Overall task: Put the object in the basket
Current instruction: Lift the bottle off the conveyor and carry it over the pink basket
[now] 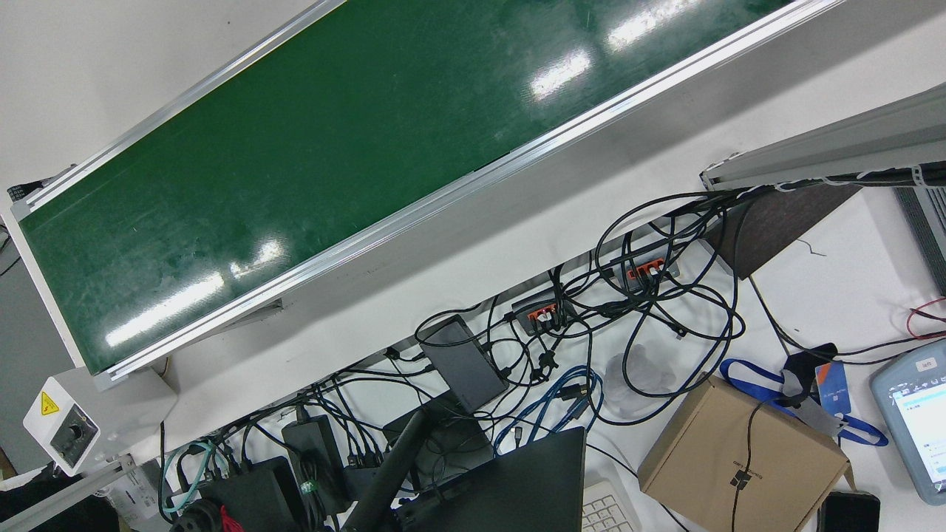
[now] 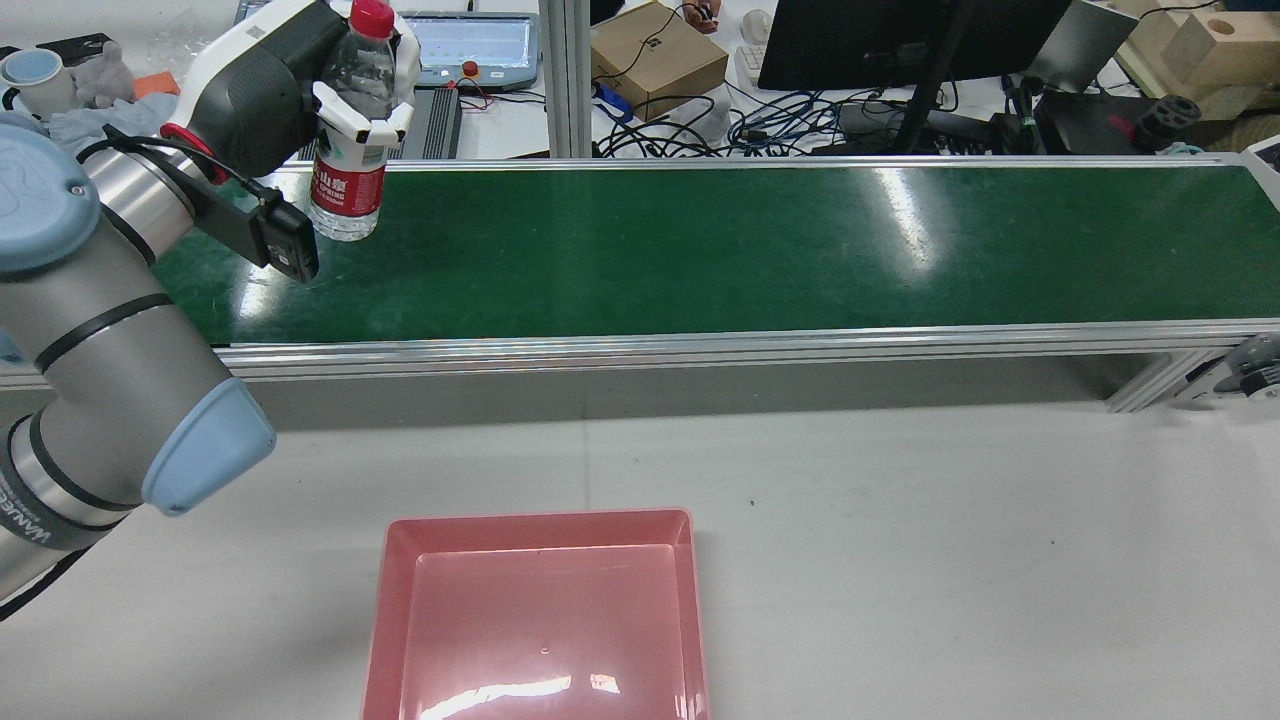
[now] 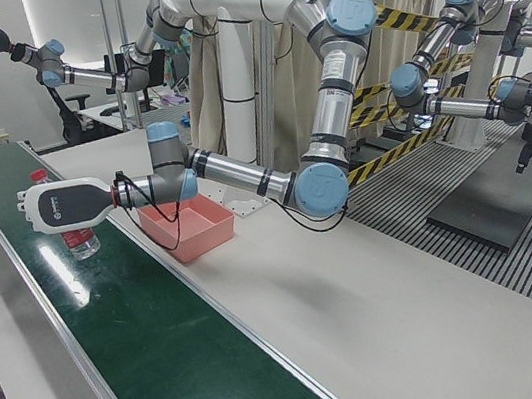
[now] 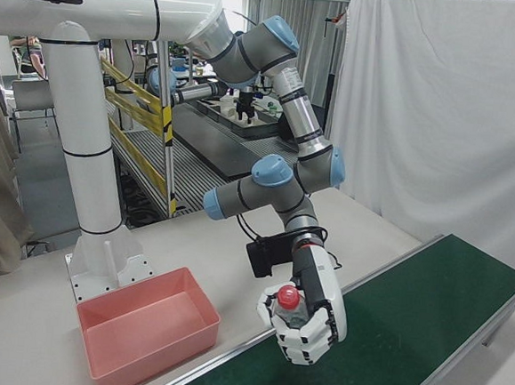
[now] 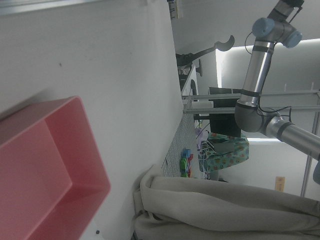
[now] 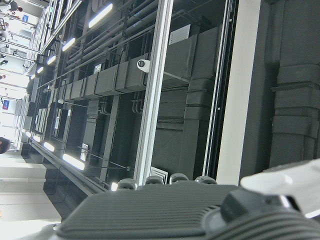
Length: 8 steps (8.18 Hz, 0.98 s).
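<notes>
Left hand (image 2: 300,95): extended over the far left end of the green conveyor belt (image 2: 700,250), as seen from the rear. Its white fingers (image 2: 365,125) are wrapped around the upper body of a clear water bottle (image 2: 350,150), just below the red cap (image 2: 371,17). The bottle is clamped from both sides; fingertips are seen meeting across its front.

Bottle: held upright, red label at mid-height, base at or just above the belt surface; contact with the belt cannot be told. In the right-front view the same hand (image 4: 309,326) is seen closed around the bottle (image 4: 288,313), cap showing above the fingers. In the left-front view the hand (image 3: 65,206) is held level over the belt with the bottle (image 3: 74,235) partly hidden behind it.

Pink basket (image 2: 540,615): set on the white table (image 2: 950,550) on the near side of the belt, well apart from the bottle. Nothing is seen in it. A corner of it (image 5: 55,165) is caught in the left hand view.

Right hand (image 6: 165,210): only a dark housing against ceiling structure is shown in its own view; whether the fingers are apart or together cannot be told.
</notes>
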Each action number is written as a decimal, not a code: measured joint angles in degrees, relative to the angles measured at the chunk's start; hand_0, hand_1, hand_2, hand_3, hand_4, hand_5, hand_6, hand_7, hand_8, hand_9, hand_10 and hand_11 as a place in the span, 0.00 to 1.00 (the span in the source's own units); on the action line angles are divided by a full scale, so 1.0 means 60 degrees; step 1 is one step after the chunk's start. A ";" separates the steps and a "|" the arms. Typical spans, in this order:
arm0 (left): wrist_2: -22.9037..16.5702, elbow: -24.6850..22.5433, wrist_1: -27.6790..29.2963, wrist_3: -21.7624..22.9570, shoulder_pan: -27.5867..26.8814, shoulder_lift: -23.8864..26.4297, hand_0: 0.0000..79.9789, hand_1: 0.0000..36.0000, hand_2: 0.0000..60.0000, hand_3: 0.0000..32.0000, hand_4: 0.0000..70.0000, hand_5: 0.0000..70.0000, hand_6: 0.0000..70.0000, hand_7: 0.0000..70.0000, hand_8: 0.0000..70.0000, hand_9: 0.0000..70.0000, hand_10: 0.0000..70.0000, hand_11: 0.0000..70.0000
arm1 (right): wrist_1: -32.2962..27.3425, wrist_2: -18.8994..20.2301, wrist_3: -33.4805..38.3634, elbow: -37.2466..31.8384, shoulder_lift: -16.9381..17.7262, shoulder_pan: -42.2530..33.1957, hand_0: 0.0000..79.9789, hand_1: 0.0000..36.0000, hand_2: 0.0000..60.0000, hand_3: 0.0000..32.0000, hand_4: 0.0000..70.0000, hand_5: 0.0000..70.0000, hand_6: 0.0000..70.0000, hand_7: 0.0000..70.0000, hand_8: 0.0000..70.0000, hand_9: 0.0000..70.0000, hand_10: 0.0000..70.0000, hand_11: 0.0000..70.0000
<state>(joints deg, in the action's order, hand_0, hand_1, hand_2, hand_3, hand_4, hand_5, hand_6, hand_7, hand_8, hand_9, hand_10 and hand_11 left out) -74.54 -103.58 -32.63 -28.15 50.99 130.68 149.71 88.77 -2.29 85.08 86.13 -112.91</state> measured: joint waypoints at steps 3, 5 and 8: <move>-0.0074 -0.1090 -0.0745 0.0368 -0.1331 -0.0031 1.00 1.00 1.00 0.00 1.00 1.00 1.00 1.00 1.00 1.00 1.00 1.00 | -0.0002 0.0000 0.0000 0.0000 0.0000 0.0001 0.00 0.00 0.00 0.00 0.00 0.00 0.00 0.00 0.00 0.00 0.00 0.00; -0.0018 -0.1483 -0.0920 0.0394 -0.2169 -0.0026 1.00 1.00 1.00 0.00 1.00 1.00 1.00 1.00 1.00 1.00 1.00 1.00 | -0.0001 0.0000 0.0000 0.0000 0.0000 -0.0004 0.00 0.00 0.00 0.00 0.00 0.00 0.00 0.00 0.00 0.00 0.00 0.00; 0.0051 -0.2409 -0.1304 0.0367 -0.2966 -0.0101 1.00 1.00 1.00 0.00 0.85 1.00 1.00 1.00 1.00 1.00 1.00 1.00 | -0.0001 0.0000 0.0000 0.0000 0.0000 -0.0004 0.00 0.00 0.00 0.00 0.00 0.00 0.00 0.00 0.00 0.00 0.00 0.00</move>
<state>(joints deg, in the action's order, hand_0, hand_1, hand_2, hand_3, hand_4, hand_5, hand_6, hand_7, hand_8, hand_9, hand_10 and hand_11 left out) -74.23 -118.03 -40.46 -25.95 33.19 130.08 149.70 88.77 -2.29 85.08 86.13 -112.94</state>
